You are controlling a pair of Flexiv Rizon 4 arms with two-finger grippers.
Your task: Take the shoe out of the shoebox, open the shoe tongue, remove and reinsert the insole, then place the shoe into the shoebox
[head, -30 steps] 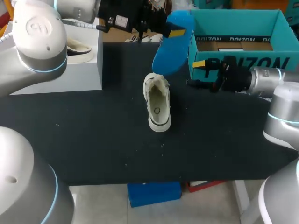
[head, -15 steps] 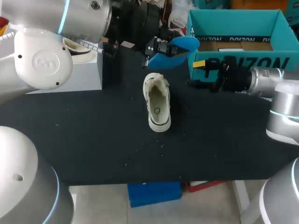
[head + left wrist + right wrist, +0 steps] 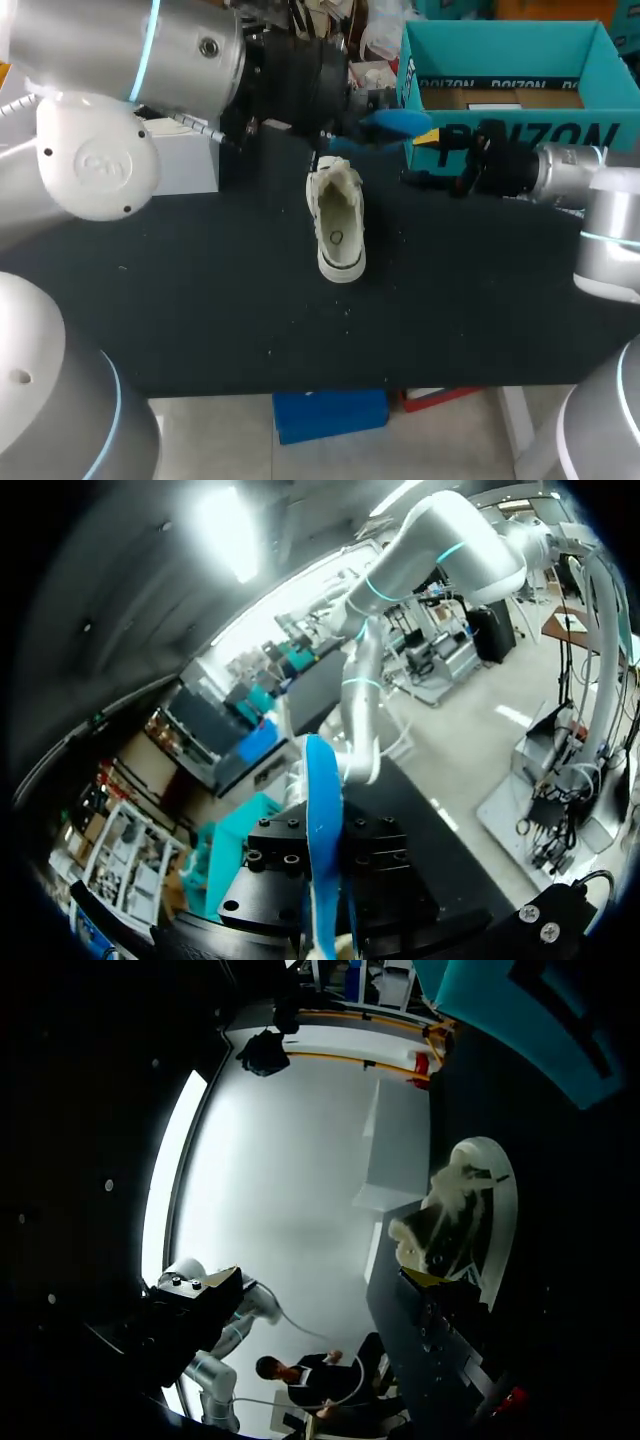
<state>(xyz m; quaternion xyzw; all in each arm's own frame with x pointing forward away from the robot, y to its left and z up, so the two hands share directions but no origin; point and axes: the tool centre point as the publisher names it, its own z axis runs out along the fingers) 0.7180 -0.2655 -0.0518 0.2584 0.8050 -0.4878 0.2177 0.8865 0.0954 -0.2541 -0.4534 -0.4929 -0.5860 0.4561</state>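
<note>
Pinching the blue insole (image 3: 398, 122), left hand (image 3: 326, 880) hides its yellow tips; right hand (image 3: 420, 158) stands wide.

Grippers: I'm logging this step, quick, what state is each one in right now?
Left gripper: shut on the blue insole.
Right gripper: open, holding nothing.
</note>
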